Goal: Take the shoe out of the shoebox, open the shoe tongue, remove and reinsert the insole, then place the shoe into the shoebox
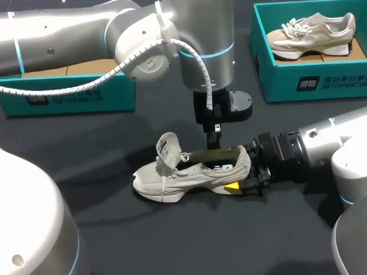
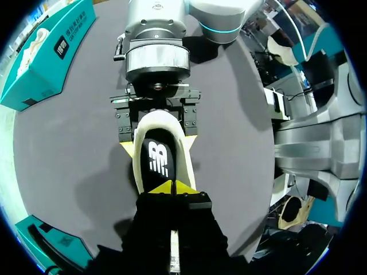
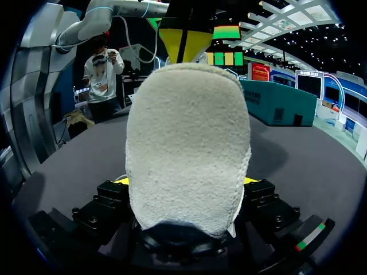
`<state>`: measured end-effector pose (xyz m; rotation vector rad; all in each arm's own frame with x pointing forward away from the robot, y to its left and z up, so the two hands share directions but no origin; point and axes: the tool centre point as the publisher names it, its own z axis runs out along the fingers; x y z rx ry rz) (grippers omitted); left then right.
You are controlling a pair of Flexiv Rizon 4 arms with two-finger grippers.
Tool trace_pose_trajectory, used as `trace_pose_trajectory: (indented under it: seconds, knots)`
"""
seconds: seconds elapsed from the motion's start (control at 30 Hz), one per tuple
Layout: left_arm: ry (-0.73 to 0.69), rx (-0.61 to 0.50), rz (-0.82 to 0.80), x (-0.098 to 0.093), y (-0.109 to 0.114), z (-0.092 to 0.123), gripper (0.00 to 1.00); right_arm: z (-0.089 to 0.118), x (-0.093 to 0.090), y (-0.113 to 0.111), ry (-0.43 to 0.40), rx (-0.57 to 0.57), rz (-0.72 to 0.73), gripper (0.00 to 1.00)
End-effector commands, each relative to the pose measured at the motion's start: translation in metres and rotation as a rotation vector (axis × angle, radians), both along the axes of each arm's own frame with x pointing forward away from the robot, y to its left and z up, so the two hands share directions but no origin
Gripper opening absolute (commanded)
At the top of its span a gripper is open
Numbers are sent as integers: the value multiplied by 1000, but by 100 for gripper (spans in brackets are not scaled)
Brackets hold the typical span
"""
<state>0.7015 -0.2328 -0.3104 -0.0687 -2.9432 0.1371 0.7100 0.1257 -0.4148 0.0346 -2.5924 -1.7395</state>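
The jaws of the right gripper (image 1: 244, 179) are closed on the heel of the shoe (image 1: 191, 172), one yellow tip at each side. I think this is so that the shoe cannot slide or tip while the other arm works inside it. The jaws of the left gripper (image 2: 172, 187) have their two tips pressed together and point down into the shoe opening, at the front end of the black insole (image 2: 157, 157). Whether they pinch its edge, or touch it at all, I cannot tell.

The shoe stands on its sole near the middle of the counter (image 1: 114, 236), toe to the left, outside both boxes. Its tongue (image 1: 167, 149) stands up and forward, which leaves the opening free, so I judge the insole step is in hand. The shoebox (image 1: 79, 96) at the far left is well apart from the shoe. The box at the far right (image 1: 278, 80) holds a second shoe (image 1: 312, 31).
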Motion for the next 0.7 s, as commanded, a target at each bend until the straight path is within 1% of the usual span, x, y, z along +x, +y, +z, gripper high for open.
trace_pose_trajectory:
  seconds: [0.03,0.27,0.33,0.37,0.47,0.7]
  knots:
    - [0,-16,2,-1,5,-5,0,-2,0,0,0,-2,-1,0]
    - [0,-16,2,-1,5,-5,0,-2,0,0,0,-2,-1,0]
    - [27,7,-26,0,-1,-19,0,-2,0,0,0,-2,-1,0]
    - [9,21,-23,-1,-3,-25,0,-2,0,0,0,-2,-1,0]
    - [10,19,-35,-2,-5,-38,0,-2,0,0,0,-2,-1,0]
    - [34,34,-27,0,-7,-56,0,-2,0,0,0,-2,-1,0]
